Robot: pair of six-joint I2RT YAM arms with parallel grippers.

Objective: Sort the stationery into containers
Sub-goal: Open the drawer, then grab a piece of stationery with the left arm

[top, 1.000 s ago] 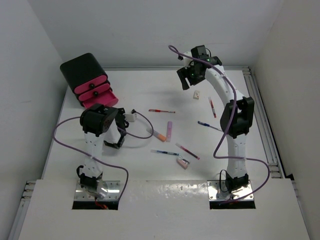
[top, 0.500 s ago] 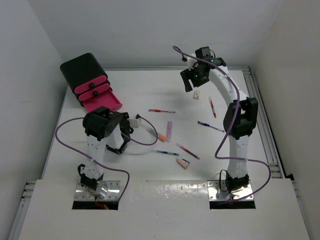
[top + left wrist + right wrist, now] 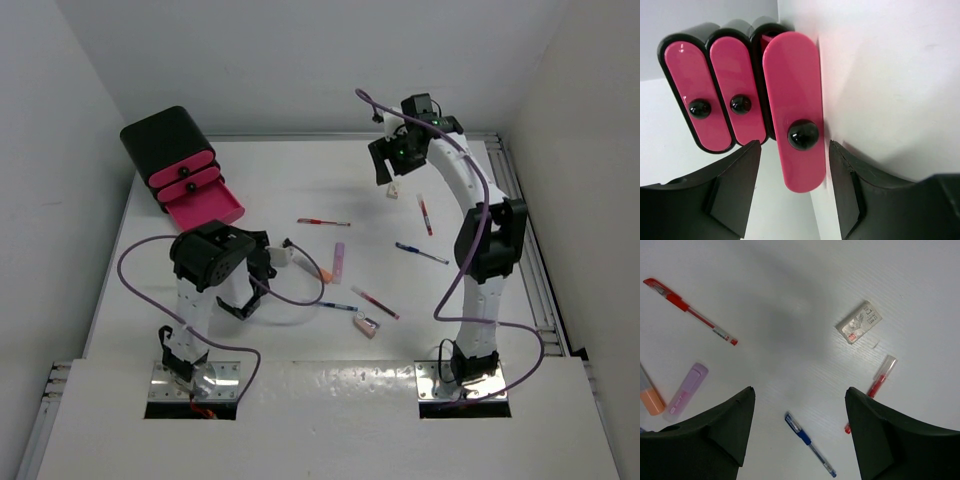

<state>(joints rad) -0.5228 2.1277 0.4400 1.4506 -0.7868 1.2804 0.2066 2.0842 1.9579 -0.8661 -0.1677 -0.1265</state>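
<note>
Since the earlier frame the left gripper [image 3: 240,298] has drawn back toward lower centre, jaws spread, facing the pulled-out bottom pink drawer [image 3: 794,112] of the glossy black cabinet [image 3: 165,140]. The right gripper [image 3: 799,390], likewise spread, hovers upper right over the small white eraser block [image 3: 859,322], probably light and stiff; pinch across its narrow width. That arm reaches high, wrist bent downward.
</note>
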